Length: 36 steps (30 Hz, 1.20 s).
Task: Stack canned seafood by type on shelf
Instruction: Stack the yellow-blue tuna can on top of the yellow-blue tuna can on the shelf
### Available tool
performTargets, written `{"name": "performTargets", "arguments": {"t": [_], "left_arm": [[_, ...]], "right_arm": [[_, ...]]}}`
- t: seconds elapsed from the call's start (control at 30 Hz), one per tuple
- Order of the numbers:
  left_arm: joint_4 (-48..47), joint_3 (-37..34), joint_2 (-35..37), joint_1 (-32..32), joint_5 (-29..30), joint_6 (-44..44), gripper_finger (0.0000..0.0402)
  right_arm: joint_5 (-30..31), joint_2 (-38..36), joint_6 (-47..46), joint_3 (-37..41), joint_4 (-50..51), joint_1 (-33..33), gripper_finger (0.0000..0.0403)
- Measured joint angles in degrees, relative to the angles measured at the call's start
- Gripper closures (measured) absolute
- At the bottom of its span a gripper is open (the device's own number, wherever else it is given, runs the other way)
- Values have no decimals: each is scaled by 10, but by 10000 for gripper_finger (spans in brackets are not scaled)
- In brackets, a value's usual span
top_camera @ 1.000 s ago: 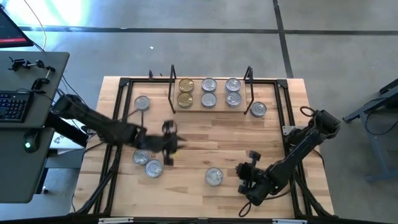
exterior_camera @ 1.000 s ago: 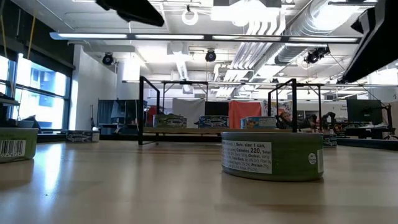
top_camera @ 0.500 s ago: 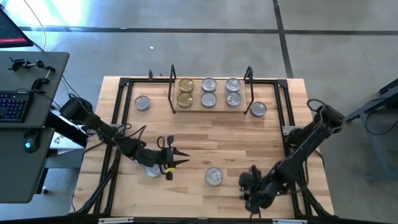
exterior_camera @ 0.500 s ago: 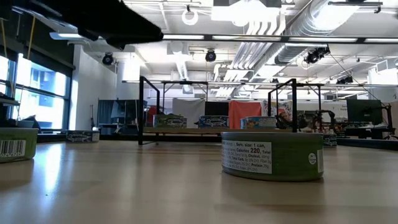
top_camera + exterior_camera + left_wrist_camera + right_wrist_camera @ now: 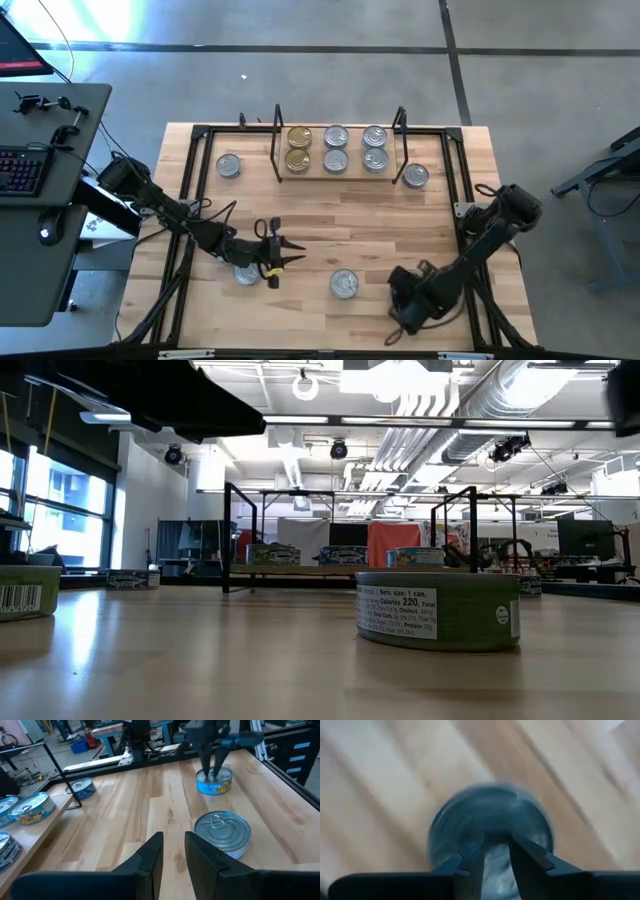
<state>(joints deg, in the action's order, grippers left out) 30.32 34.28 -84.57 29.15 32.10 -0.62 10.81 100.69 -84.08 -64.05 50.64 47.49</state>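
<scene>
Six tins stand on the shelf (image 5: 336, 150) at the far edge: two gold-lidded (image 5: 298, 147), the others silver. Loose tins rest on the table: far left (image 5: 228, 165), beside the shelf's right end (image 5: 415, 176), near middle (image 5: 343, 284), and near left (image 5: 245, 272). My left gripper (image 5: 283, 258) hovers beside that near-left tin, fingers close together and holding nothing. My right gripper (image 5: 214, 770) points down at a blue-labelled tin (image 5: 214, 782) near the right corner, fingers a narrow gap apart; in the high view it hides that tin. My right gripper comes from above, its fingertips (image 5: 207, 770) at the middle of the blue-labelled tin's lid (image 5: 225, 774). The tin sits flat on the table. I cannot tell whether the fingertips touch the lid.
A black tube frame (image 5: 196, 190) rims the table. The silver-lidded tin (image 5: 222, 832) lies just ahead of my left gripper; it shows green-labelled in the low view (image 5: 437, 610). Bare wood lies between the shelf and the near tins. A desk with a keyboard (image 5: 20, 170) stands to the left.
My left gripper swung from the table's middle toward the near edge, came down beside the near-left tins, then held still. My right gripper moved toward the near edge and its arm's elbow shifted; the right wrist view is blurred by motion.
</scene>
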Motion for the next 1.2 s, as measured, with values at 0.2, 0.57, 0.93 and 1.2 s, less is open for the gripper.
{"name": "performTargets", "arguments": {"t": [0.2, 0.57, 0.93, 1.2], "left_arm": [[0, 0, 0, 1, 0, 0, 332], [0, 0, 0, 2, -2, 10, 332], [0, 0, 0, 2, -20, 30, 332], [-1, 0, 0, 1, -20, 30, 332]], "right_arm": [[73, 13, 134, -1, -56, -64, 337], [229, 12, 306, -48, -99, -79, 339], [267, 14, 541, 62, -284, -76, 258], [238, 14, 676, 145, -419, -108, 291]]}}
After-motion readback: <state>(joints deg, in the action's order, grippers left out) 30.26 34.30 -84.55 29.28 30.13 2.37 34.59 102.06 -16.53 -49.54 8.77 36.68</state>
